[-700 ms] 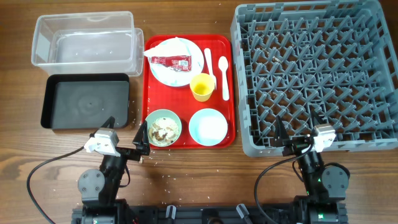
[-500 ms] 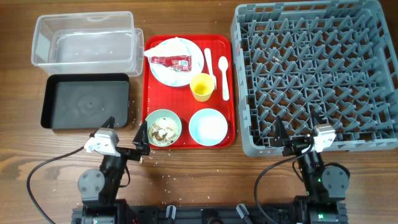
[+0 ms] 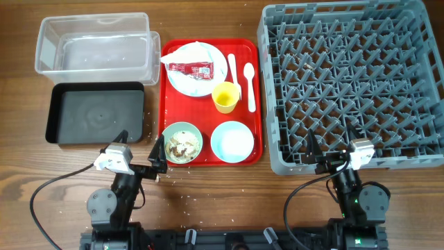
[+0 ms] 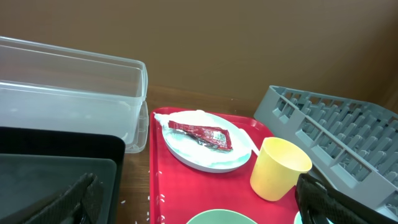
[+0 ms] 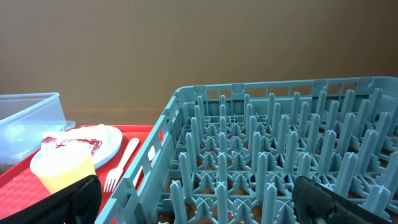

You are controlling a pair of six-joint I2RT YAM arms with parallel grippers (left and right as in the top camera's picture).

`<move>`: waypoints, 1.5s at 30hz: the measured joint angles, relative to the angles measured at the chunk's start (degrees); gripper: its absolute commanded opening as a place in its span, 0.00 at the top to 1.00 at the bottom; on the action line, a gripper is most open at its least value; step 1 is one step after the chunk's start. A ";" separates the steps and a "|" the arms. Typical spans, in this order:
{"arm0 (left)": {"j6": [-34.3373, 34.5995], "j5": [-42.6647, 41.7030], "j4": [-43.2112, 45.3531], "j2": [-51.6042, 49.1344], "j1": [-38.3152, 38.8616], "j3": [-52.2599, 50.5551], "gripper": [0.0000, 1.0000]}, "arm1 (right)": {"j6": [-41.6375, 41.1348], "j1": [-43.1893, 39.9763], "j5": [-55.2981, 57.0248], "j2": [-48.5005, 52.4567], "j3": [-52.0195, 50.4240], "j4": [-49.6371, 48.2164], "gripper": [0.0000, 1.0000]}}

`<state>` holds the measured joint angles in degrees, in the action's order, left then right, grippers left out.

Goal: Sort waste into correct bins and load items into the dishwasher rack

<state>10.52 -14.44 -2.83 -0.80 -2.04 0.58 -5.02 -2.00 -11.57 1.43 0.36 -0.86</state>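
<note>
The left gripper (image 3: 141, 144) hangs with its two fingers spread wide, holding nothing, just off the near-left corner of the red serving tray (image 3: 207, 112) (near meaning the side toward the arm bases). The right gripper (image 3: 332, 142) is likewise spread and empty, well off the tray's right side, over the near edge of the dishwasher rack (image 3: 350, 76).

Contents of the tray:
- Near-left corner: a mint bowl (image 3: 171, 132) holding brownish food scraps (image 3: 182, 146).
- Near-right corner: a second bowl (image 3: 232, 142), pale blue.
- Centre: a yellow cup (image 3: 225, 96), upright.
- Far-left area: a pale blue plate (image 3: 182, 82) carrying a red wrapper (image 3: 189, 68) and, under it, a white napkin (image 3: 198, 50).
- Right of the plate: a white fork (image 3: 233, 69) and a white spoon (image 3: 250, 83), lying side by side.

The rack stands just right of the tray. The clear tub (image 3: 94, 45) stands left of the tray's far half. The black tray (image 3: 97, 111) lies left of its near half. White crumbs speckle the table (image 3: 229, 187) near the tray's near edge.
</note>
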 measured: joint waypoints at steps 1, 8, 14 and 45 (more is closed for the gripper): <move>0.00 0.00 0.00 0.00 0.00 0.00 0.00 | 0.00 0.00 -0.02 0.00 0.00 0.00 0.00; 0.00 0.00 0.00 0.00 0.00 0.00 0.00 | 0.00 0.00 0.00 0.00 0.00 0.02 0.00; 0.00 0.00 0.00 0.00 0.00 0.00 0.00 | 0.00 0.00 0.00 0.00 0.00 0.00 0.00; 0.00 0.00 0.00 0.00 0.00 0.00 0.00 | 0.90 0.00 0.39 0.00 0.00 -2.58 0.00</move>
<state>10.52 -14.44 -2.83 -0.80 -2.04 0.58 -4.12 -2.00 -11.18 1.43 0.36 -3.44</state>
